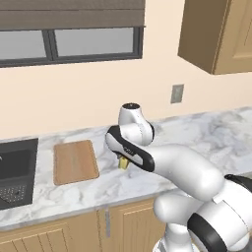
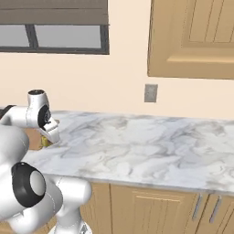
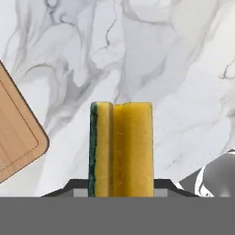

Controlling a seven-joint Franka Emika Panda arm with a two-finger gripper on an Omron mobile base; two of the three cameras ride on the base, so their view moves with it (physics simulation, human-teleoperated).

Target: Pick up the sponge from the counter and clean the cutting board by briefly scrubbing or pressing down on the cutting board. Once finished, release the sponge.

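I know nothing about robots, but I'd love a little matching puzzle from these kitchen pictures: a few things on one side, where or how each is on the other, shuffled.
Things:
1. sponge
2. cutting board
3. sink
4. wall outlet

Places or states:
A. set into the counter, at the left edge of the left base view
B. on the wall above the counter
C. lying flat and bare on the counter
D. between the fingers of the gripper

Pairs: 1-D, 2-C, 3-A, 4-B

Peach wall (image 1: 98,98), window (image 1: 74,44), wooden cabinets (image 2: 192,36)
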